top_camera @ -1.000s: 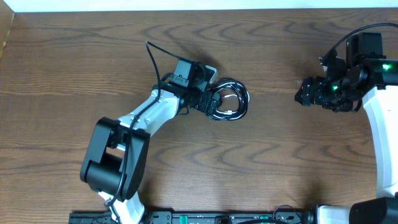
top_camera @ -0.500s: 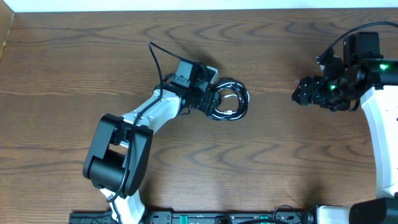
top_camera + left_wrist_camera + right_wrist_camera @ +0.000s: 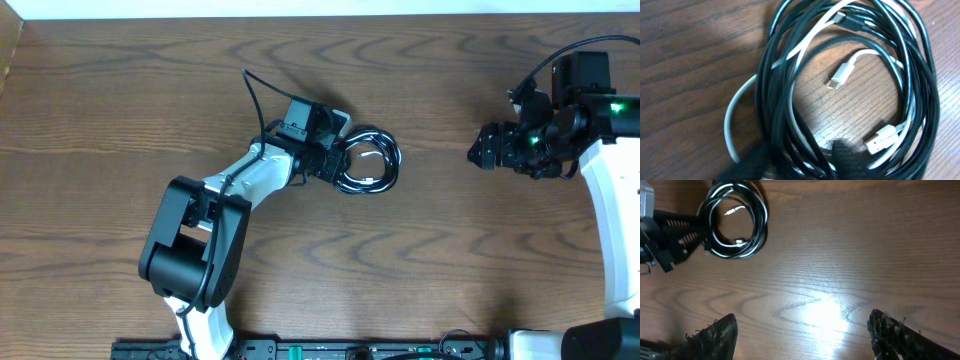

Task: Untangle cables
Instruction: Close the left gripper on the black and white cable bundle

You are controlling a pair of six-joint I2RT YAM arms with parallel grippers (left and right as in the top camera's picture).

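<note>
Black, blurred left gripper (image 3: 799, 162) straddles the cables (image 3: 774, 95), its grip unclear; right gripper (image 3: 800, 335) gapes wide.

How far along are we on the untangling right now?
Done: nothing is separated yet. The cables lie in one coil, with the white cable looped among the black ones. In hand: the left gripper straddles strands at the coil's edge, but a firm grip cannot be confirmed. The right gripper is open, far from the coil. Left: pulling every cord free.
</note>
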